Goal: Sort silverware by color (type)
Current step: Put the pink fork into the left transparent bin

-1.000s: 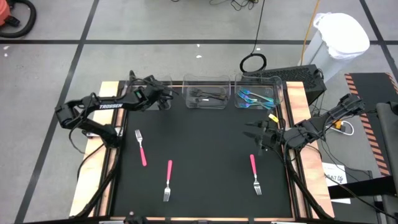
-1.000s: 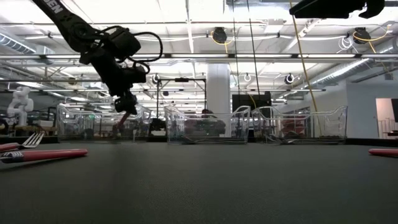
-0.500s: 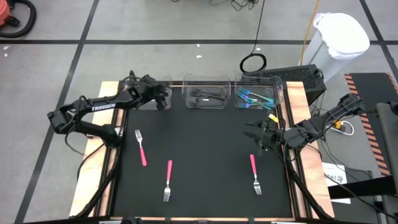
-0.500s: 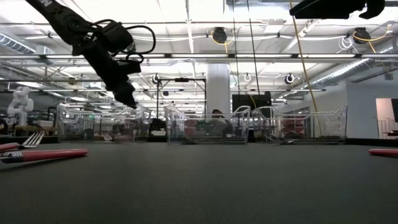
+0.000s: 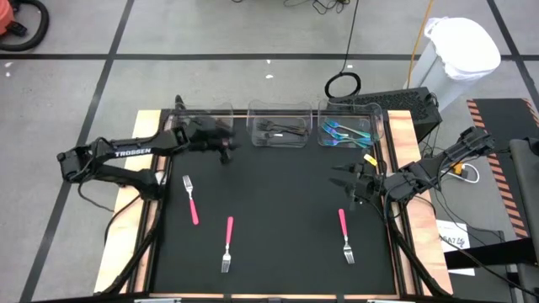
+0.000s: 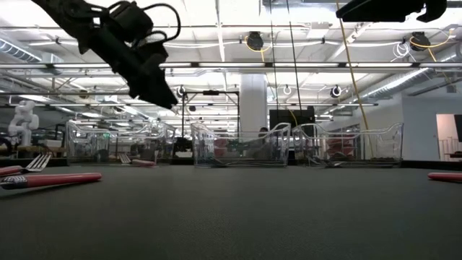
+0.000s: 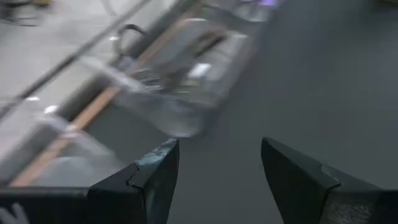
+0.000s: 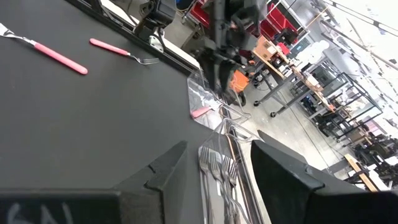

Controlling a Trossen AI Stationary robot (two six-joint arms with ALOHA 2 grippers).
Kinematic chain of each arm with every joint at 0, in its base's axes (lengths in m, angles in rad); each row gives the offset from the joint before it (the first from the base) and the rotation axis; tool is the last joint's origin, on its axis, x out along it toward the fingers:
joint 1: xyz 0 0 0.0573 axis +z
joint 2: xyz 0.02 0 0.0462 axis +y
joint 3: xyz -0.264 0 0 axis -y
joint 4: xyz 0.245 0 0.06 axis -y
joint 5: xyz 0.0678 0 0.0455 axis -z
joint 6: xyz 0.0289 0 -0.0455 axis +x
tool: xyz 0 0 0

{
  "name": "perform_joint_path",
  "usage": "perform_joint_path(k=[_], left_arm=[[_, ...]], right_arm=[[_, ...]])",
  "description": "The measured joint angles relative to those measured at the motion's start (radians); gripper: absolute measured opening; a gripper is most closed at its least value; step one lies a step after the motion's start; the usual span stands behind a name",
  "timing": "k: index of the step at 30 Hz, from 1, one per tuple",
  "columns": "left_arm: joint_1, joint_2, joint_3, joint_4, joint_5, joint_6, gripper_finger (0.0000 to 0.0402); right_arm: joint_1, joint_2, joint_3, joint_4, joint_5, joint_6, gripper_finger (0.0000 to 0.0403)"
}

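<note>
Black matting covers the table, with three clear bins along its far edge. Taking the middle bin as the landmark: it holds black forks; the bin to its right holds teal-handled pieces; the bin to its left has a pink-handled piece lying in it. Three pink-handled forks lie on the mat nearer the front than the middle bin: one to the left, one in front and to the left, one to the right.

The left gripper hangs just left of the middle bin, above the mat, its fingers apart and empty. The right gripper waits right of the middle bin near the table's edge, fingers parted with nothing between them.
</note>
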Motion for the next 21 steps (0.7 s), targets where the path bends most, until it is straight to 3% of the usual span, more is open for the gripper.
perform_joint_path(k=[6, 15, 21], left_arm=[[-0.24, 0.015, -0.02, 0.095, -0.088, -0.084, 0.0226], [-0.64, 0.116, -0.02, 0.026, -0.483, -0.378, 0.0226], [-0.869, 0.255, 0.033, -0.052, -0.651, -0.62, 0.0226]], right_arm=[[0.0, 0.0, 0.0, 0.0, 0.0, -0.023, 0.0169], [0.0, 0.0, 0.0, 0.0, 0.0, -0.029, 0.0169], [0.0, 0.0, 0.0, 0.0, 0.0, -0.006, 0.0169]])
